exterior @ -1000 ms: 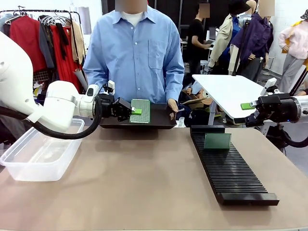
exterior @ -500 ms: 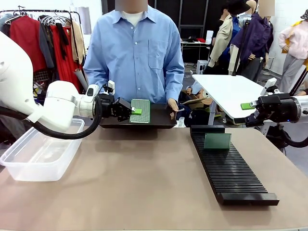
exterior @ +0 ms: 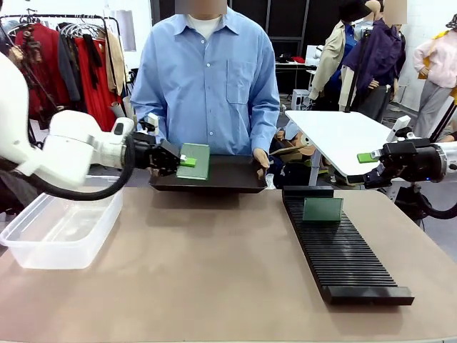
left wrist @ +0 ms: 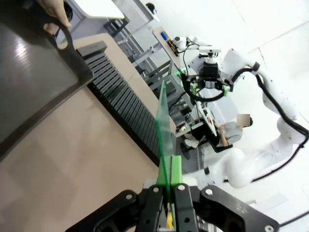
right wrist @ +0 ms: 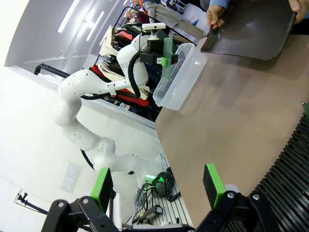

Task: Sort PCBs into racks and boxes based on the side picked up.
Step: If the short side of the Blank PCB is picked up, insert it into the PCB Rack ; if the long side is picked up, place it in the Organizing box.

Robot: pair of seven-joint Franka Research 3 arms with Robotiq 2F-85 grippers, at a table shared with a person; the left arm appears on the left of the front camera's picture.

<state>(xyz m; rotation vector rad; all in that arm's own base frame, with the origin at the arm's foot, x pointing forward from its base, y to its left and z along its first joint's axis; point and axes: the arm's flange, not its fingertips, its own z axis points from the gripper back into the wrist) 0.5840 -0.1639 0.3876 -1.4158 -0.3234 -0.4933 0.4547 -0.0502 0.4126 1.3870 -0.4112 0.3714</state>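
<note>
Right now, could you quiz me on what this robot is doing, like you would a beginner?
1. True or false: the left gripper holds a PCB.
2. How many boards stand in the rack?
3. The right gripper is: A) open, B) shut on a board, C) inside the box.

Key:
1. True; its fingers pinch the board's edge.
2. One, near the far end.
3. A.

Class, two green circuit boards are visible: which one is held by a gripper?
The PCB in the left gripper, lifted above the black tray. The other board stands in the rack.
</note>
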